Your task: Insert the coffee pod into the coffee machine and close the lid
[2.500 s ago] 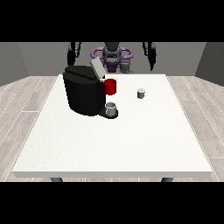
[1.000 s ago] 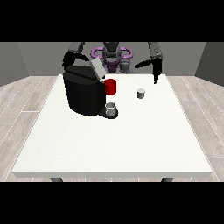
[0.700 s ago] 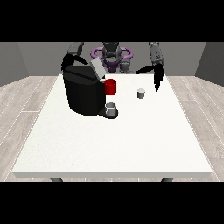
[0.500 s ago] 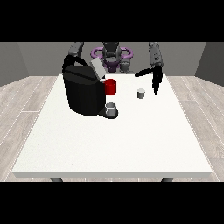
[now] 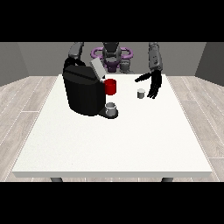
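A black coffee machine (image 5: 84, 93) stands on the white table (image 5: 113, 140) at the view's left, its grey lid (image 5: 97, 68) tilted up and open. A red part (image 5: 111, 86) shows on its right side, and a small grey cup (image 5: 111, 108) sits on its drip tray. The small white coffee pod (image 5: 140, 93) stands on the table right of the machine. The hand at the view's right (image 5: 153, 85) hangs just right of the pod, fingers straight and pointing down, thumb out towards the pod. The hand at the view's left (image 5: 71, 61) is behind the machine, mostly hidden.
The robot's torso (image 5: 111, 56) is at the table's far edge. The table's near half holds nothing but bare white surface. Grey wood floor surrounds the table.
The hand at the view's right has come down and in from shoulder height to just beside the pod. The hand at the view's left came down behind the machine.
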`<act>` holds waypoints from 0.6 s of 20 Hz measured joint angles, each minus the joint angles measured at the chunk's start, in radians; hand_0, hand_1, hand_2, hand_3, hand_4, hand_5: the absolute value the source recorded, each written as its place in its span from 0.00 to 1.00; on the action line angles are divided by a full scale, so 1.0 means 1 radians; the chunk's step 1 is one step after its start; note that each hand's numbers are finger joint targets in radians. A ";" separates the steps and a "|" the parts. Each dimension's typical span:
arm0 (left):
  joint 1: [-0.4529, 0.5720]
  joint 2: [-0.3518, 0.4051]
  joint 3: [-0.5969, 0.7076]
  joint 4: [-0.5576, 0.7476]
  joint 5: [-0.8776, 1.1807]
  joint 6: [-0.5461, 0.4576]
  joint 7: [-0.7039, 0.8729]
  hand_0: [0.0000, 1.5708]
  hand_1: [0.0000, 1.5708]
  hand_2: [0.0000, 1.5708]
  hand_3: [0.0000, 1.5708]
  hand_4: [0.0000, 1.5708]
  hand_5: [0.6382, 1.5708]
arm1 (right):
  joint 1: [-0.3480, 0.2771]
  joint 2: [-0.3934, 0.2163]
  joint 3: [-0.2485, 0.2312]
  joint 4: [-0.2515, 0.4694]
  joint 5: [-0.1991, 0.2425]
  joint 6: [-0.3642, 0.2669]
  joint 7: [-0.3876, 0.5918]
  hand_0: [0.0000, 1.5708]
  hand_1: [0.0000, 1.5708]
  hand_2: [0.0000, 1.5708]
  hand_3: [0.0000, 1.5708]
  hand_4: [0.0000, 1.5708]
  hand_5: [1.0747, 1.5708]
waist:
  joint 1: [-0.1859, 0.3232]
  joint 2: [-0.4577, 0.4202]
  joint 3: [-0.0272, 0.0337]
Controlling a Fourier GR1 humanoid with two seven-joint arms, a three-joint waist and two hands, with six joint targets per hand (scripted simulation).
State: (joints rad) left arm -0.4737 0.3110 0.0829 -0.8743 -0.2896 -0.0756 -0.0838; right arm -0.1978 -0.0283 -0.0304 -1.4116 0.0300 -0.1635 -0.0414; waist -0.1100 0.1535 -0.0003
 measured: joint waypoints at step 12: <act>-0.044 0.042 -0.053 0.145 -0.163 0.070 -0.057 0.41 0.41 0.50 0.34 0.00 1.00 | -0.026 0.000 -0.005 0.022 -0.007 0.004 0.002 0.00 0.00 0.00 0.00 0.34 1.00 | -0.023 0.021 0.0003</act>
State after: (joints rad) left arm -0.5175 0.3531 0.0298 -0.7296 -0.4524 -0.0054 -0.1409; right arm -0.2238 -0.0284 -0.0358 -1.3894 0.0231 -0.1597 -0.0397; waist -0.1327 0.1750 0.0000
